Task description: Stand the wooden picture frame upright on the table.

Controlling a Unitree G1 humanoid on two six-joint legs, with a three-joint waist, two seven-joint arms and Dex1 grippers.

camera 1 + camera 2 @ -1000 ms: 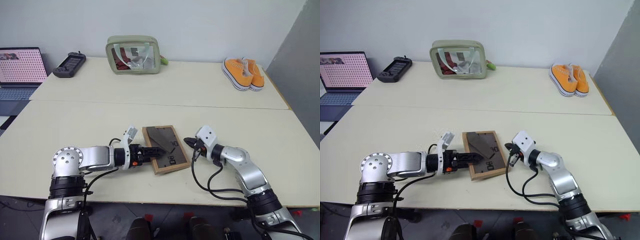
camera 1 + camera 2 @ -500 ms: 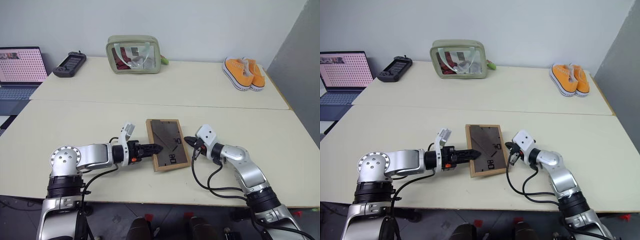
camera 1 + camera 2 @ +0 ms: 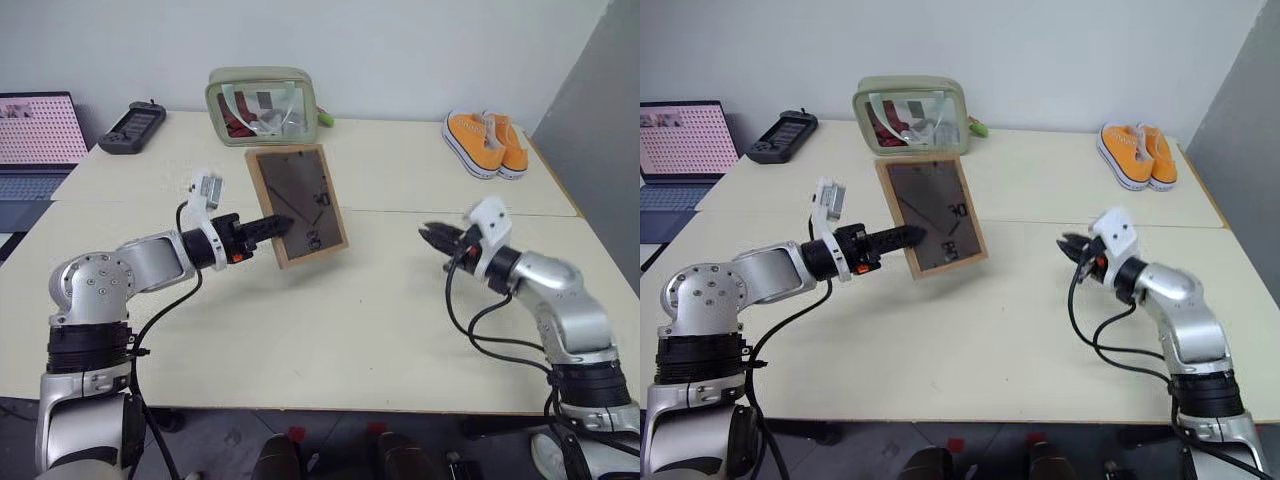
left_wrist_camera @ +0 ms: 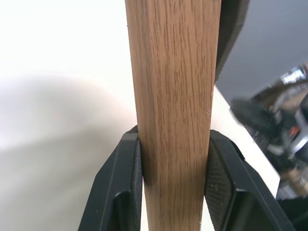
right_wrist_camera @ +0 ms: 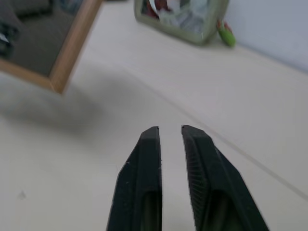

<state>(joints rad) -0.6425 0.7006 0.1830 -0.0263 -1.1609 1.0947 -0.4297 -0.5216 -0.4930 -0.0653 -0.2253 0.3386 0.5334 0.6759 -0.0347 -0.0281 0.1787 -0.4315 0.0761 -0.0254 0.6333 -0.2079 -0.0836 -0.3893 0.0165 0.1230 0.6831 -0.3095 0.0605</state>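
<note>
Left wrist view: my left claw point(image 4: 174, 178) pinches the wooden picture frame point(image 3: 297, 204) by its edge, holding it tilted above the counter point(image 3: 380, 330) near the middle seam, long axis near vertical. My right claw point(image 3: 432, 236), slightly parted and empty, hangs well apart.

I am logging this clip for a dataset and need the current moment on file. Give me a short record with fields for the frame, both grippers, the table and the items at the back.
frame: small light-wood picture frame with dark back panel, lifted off the table, tilted
left gripper: left gripper shut on the frame's wooden edge
right gripper: right gripper slightly open, holding nothing, apart from the frame
table: large pale cream table with a seam
back of table: green clear-windowed pouch, orange sneakers, black handheld controller, open laptop
</note>
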